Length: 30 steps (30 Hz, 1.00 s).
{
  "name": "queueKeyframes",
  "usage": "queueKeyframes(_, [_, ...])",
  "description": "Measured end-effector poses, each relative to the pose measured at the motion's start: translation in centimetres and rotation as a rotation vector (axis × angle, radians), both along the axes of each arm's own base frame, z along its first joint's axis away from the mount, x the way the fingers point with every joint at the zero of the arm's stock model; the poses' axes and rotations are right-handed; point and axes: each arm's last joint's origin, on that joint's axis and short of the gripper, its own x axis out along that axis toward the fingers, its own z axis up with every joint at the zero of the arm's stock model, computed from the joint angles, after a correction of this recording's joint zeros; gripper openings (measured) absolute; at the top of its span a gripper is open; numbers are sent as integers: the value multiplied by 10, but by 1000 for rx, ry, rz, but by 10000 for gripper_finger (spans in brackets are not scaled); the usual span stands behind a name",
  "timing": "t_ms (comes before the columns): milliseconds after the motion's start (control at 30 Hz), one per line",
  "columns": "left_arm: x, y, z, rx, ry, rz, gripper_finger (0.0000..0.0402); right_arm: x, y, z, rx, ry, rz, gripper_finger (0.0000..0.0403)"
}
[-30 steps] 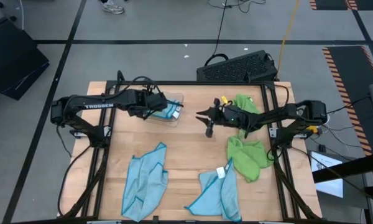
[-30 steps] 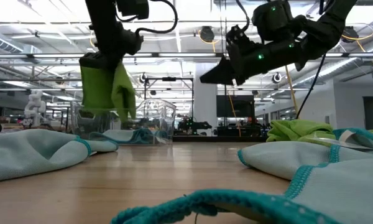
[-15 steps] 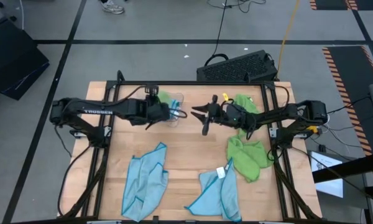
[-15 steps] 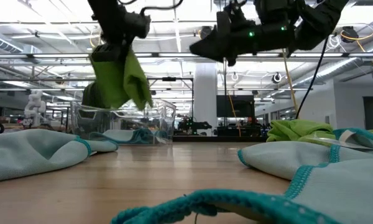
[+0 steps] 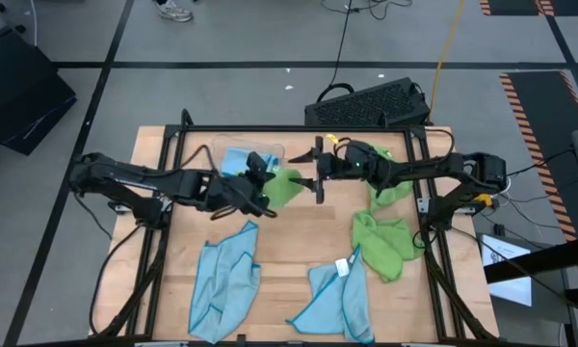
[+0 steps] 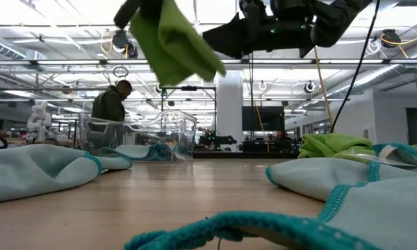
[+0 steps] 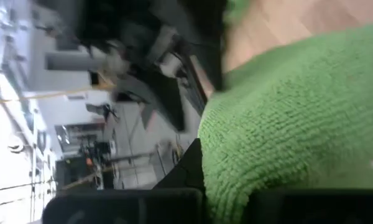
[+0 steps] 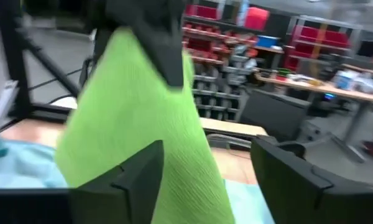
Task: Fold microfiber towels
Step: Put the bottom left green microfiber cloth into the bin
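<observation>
clear plastic tray (image 6: 135, 132): on wooden table (image 5: 299, 241), far-left side | black keyboard (image 5: 366, 103): on floor beyond table | person (image 6: 111, 104): standing behind tray, low view

One camera hangs high and looks straight down on the whole table (image 5: 289, 226). One sits low at the table's edge and looks across into the room. Each wrist camera is very near the green towel (image 5: 282, 186), which fills much of its frame. All four views share that towel
</observation>
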Motion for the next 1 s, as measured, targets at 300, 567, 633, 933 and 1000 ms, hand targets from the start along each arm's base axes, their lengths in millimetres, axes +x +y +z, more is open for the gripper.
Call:
queueKeyframes(300, [-12, 3, 16, -17, -74, 4, 6, -3, -10, -8, 12, 83, -60, 260])
queueKeyframes(567, [-11, 11, 16, -8, -95, 93, 5, 1, 3, -8, 215, 86, -34, 193])
queueKeyframes(633, [-10, 12, 18, -23, -129, 108, 7, 1, 6, -6, 250, 65, -25, 174])
queueKeyframes(933, [-6, 13, 30, -76, -325, 203, 10, 4, 16, 4, 271, -42, -50, 101])
queueKeyframes(1000, [-6, 13, 31, -89, -340, 208, 17, 4, 18, 6, 258, -59, -49, 85])
